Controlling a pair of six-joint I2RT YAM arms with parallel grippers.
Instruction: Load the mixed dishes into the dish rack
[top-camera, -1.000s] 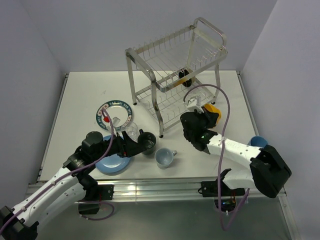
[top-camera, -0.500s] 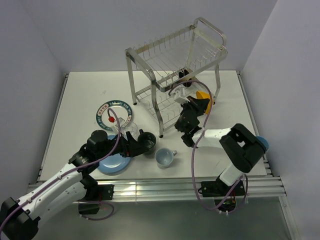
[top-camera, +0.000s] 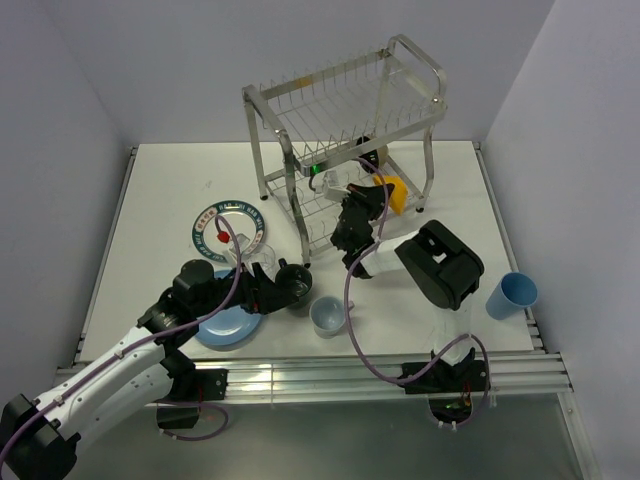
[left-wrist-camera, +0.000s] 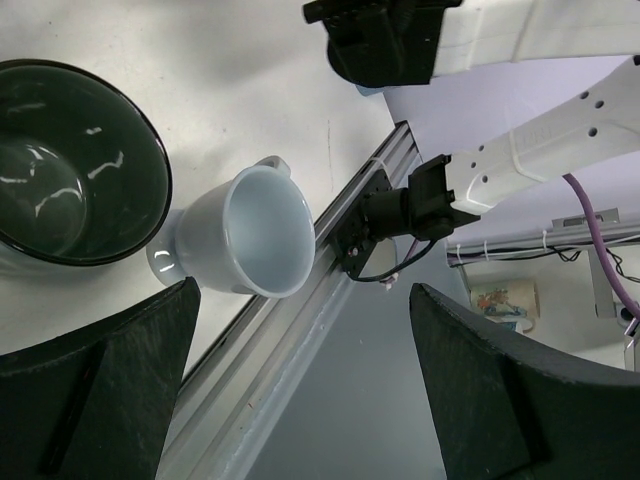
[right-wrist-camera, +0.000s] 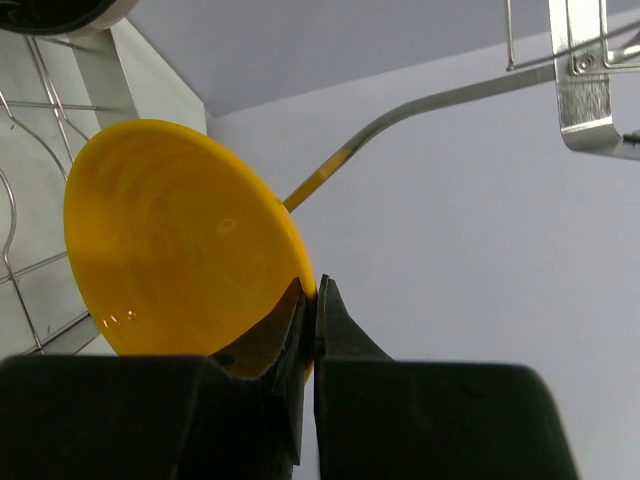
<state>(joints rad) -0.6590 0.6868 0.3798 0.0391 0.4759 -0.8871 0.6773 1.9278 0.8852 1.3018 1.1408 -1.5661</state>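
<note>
The silver wire dish rack (top-camera: 345, 100) stands at the back. My right gripper (top-camera: 372, 198) reaches in at its lower tier, shut on the rim of the orange bowl (top-camera: 394, 192). In the right wrist view the gripper (right-wrist-camera: 316, 298) pinches the bowl (right-wrist-camera: 170, 240) edge, beside rack wires (right-wrist-camera: 25, 215). My left gripper (top-camera: 266, 293) is open and empty, just left of the dark mug (top-camera: 294, 283). In the left wrist view the gripper (left-wrist-camera: 300, 400) is low beside the dark mug (left-wrist-camera: 70, 165) and the pale grey-blue mug (left-wrist-camera: 250, 235).
The clear glass (top-camera: 262, 260), patterned plate (top-camera: 228, 225) and light blue plate (top-camera: 222, 326) lie at the left. The pale mug (top-camera: 328, 315) sits near the front edge. The blue cup (top-camera: 511, 294) stands at the far right. A dark item (top-camera: 370, 150) sits in the rack.
My right arm has swung left and forward, carrying the orange bowl into the rack's lower tier. The rack has shifted a little to the left. My left gripper has barely moved.
</note>
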